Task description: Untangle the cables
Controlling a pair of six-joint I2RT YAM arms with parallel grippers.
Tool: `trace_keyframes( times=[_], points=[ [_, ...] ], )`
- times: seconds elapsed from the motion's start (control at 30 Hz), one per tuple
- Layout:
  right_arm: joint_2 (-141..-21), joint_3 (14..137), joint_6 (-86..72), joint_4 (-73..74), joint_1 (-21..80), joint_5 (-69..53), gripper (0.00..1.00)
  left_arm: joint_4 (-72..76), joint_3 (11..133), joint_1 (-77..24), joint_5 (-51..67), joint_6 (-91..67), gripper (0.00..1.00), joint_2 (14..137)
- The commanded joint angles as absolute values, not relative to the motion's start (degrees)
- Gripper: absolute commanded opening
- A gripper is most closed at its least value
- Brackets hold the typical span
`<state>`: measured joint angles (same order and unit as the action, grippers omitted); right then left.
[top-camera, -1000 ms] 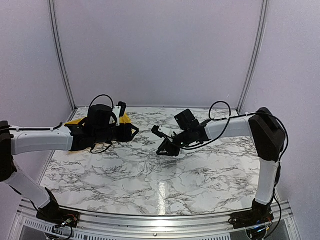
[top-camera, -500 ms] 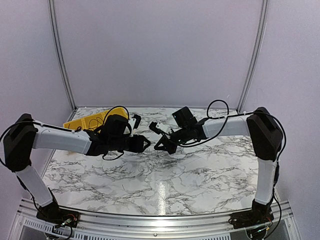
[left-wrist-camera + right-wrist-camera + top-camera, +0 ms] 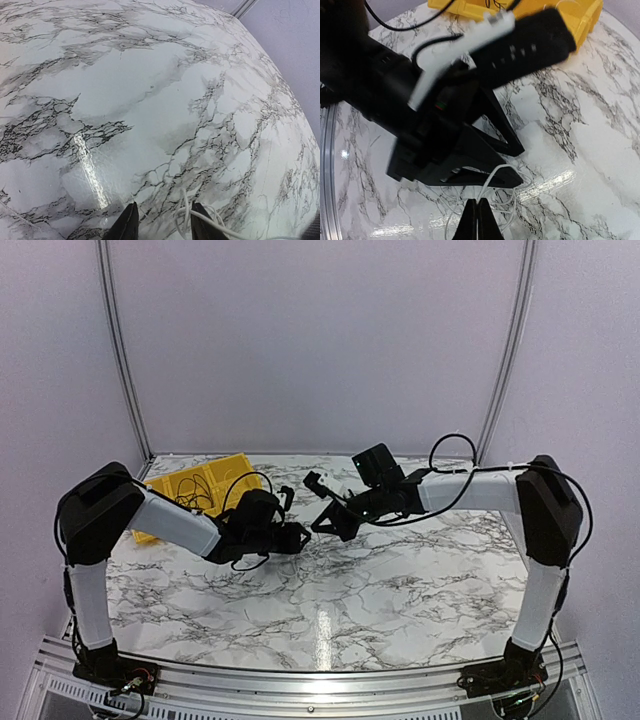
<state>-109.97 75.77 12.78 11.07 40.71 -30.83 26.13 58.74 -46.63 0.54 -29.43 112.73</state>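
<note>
Now the left end effector [image 3: 164, 206], half-open, has neared right end effector [image 3: 479, 201] pinching pale cable [image 3: 492, 176].

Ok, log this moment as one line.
right gripper: shut on pale cable | left gripper: open, at same cable | yellow bin: back left, dark cables inside

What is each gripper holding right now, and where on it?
The right gripper is shut on the pale cable, pinching a strand along its loose loops. The left gripper holds nothing; its jaws stand open over that cable.
</note>
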Motion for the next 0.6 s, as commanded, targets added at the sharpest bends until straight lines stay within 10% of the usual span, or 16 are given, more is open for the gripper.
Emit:
trace_keyframes(
  times=[0.0, 0.27, 0.57],
  points=[
    [-104.66, 76.27, 9.26, 8.41, 41.27, -33.36, 0.0, 31.52, 59.47, -47.11, -1.9, -31.29, 0.38, 116.61],
    [-100.91, 84.42, 7.8, 11.19, 41.23, -35.93, 0.0, 31.49, 60.02, -47.34, -1.23, -31.92, 0.36, 119.23],
    [-103.79, 120.79, 1.31, 20.28, 40.89, -36.19, 0.0, 31.54, 58.57, -47.44, -0.81, -32.98, 0.3, 120.66]
  ],
)
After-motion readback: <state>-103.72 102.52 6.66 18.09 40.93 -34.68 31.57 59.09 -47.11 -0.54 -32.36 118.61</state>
